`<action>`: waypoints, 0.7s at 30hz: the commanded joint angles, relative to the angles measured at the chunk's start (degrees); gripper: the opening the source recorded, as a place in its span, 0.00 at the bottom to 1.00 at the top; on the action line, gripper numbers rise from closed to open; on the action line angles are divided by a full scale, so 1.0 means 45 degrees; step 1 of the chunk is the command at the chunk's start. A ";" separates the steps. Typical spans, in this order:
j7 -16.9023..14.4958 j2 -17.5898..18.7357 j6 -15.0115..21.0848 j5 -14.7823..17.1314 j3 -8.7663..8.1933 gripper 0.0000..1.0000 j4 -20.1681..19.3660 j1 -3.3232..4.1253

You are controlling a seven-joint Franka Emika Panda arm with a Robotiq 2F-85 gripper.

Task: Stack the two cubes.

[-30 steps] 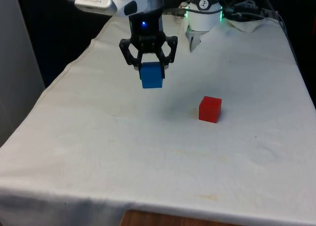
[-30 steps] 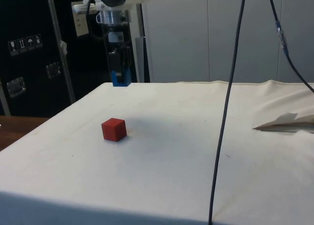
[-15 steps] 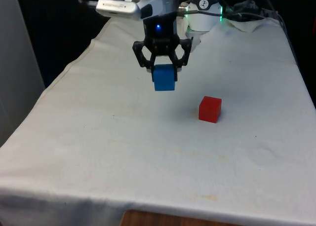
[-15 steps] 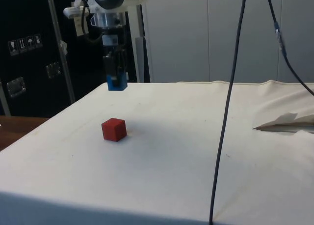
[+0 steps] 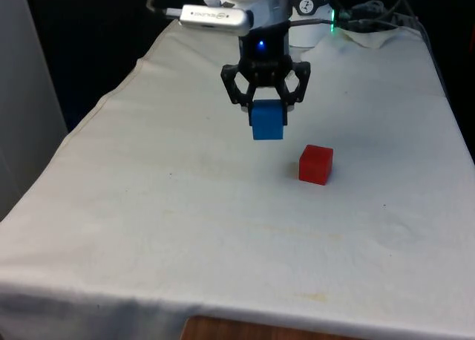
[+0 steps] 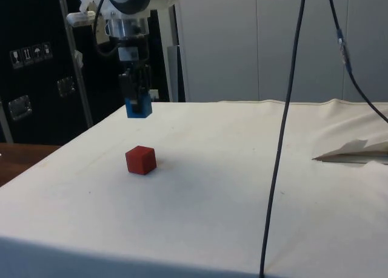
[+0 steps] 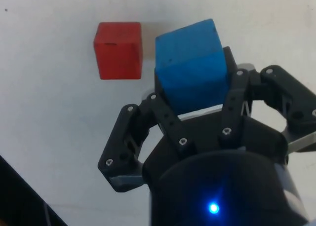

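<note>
Aloft, the blue cube (image 5: 267, 121) hangs clamped between the gripper (image 5: 266, 106) fingers, above the cloth (image 5: 185, 206), to the front view's left of the red cube (image 5: 316, 164); plain matte faces, equal sides, no long axis; red cube sits flat; the fingers cover two opposite sides of the blue cube.
</note>
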 commanded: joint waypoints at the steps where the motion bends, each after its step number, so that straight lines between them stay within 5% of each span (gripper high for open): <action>1: 0.0089 -0.0013 0.0000 -0.0025 0.0038 0.00 0.0000 0.0013; 3: 0.0497 -0.0051 0.0013 -0.0216 0.0115 0.00 -0.0038 0.0166; 9: 0.1057 -0.0051 0.0064 -0.0484 0.0433 0.00 -0.0064 0.0204; 10: 0.0891 -0.0013 0.0013 -0.0395 0.0484 0.00 0.0000 0.0089; 11: 0.1133 -0.0051 0.0064 -0.0522 0.0471 0.00 -0.0064 0.0204; 18: 0.1541 -0.0089 0.0216 -0.0649 0.0777 0.00 -0.0242 0.0229; 20: 0.1439 -0.0013 0.0076 -0.0573 0.0866 0.00 -0.0140 0.0127; 21: 0.1630 -0.0102 0.0255 -0.0662 0.0840 0.00 -0.0306 0.0255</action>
